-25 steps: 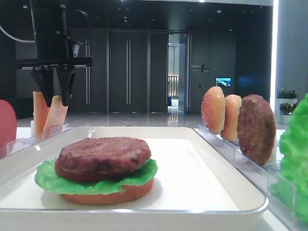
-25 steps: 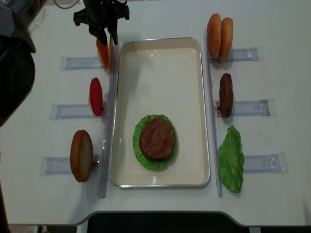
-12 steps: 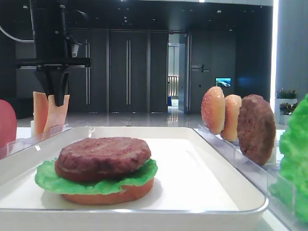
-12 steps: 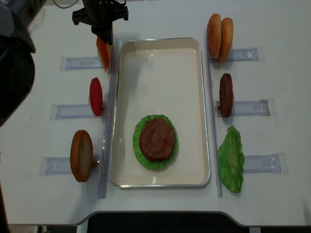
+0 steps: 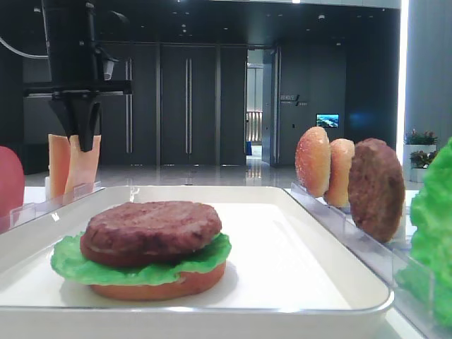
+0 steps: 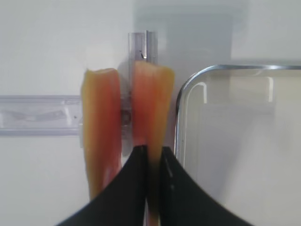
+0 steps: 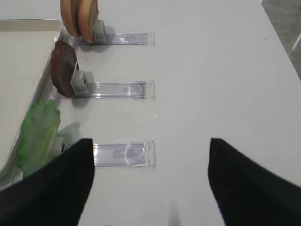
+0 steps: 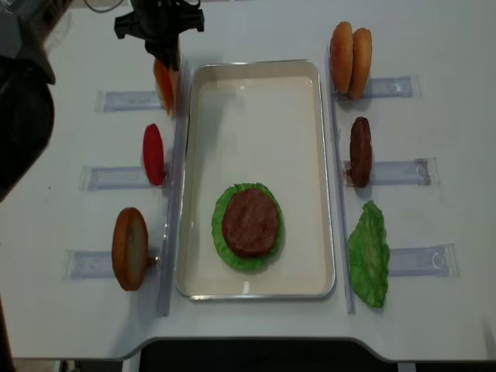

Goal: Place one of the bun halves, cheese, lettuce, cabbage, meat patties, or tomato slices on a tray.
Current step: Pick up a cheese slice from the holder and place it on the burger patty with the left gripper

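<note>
White bench (image 8: 256, 333) fills the overhead view; dark lobby doors behind in the low view. Tray (image 8: 314, 178) lies at centre, carrying a part-built stack in its lower half: bun base, lettuce (image 8: 223, 232), meat patty (image 8: 250, 222).

Left pincer (image 6: 150, 162) sits at the upper left of the overhead frame, above the cheese holder. Wrist view: jaws closed on the top edge of the cheese slice (image 6: 151, 108) nearer the tray; second slice (image 6: 99, 132) stands just beside it, untouched, both upright in the clear rack.

Right pincer (image 7: 150, 188): jaws wide apart, holding nothing, over bare bench near the spare lettuce leaf (image 7: 40, 132).

Step in hand, as judged: grasp of the cheese made, lift not yet begun. Next move calls for a straight upward pull to clear the rack without dragging the neighbour slice, then a carry over the tray rim to the patty.
</note>
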Action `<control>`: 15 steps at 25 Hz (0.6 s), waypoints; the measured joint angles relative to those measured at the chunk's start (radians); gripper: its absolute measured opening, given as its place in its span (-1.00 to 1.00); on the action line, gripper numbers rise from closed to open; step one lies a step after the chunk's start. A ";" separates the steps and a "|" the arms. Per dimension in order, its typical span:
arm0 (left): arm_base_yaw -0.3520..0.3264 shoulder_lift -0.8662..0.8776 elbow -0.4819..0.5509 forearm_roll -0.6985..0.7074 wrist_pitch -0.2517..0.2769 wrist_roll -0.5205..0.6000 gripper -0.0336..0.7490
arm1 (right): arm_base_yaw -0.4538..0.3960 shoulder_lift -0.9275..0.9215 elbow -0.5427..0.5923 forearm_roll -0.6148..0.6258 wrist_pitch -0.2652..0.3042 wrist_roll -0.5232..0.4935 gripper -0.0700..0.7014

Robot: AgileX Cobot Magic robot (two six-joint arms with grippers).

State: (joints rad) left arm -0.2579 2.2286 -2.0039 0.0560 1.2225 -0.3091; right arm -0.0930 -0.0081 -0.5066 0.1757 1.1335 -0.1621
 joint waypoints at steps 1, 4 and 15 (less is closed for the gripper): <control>0.005 -0.007 0.000 -0.008 0.000 0.000 -0.83 | 0.000 0.000 0.000 0.000 0.000 0.000 0.44; 0.016 -0.036 0.004 -0.037 0.002 0.002 -0.83 | 0.000 0.000 0.000 0.000 0.000 0.000 0.44; 0.050 -0.150 0.037 -0.064 0.011 0.032 -0.83 | 0.000 0.000 0.000 0.000 0.000 0.000 0.44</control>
State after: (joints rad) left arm -0.2074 2.0785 -1.9674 -0.0079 1.2330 -0.2772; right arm -0.0930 -0.0081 -0.5066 0.1757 1.1335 -0.1621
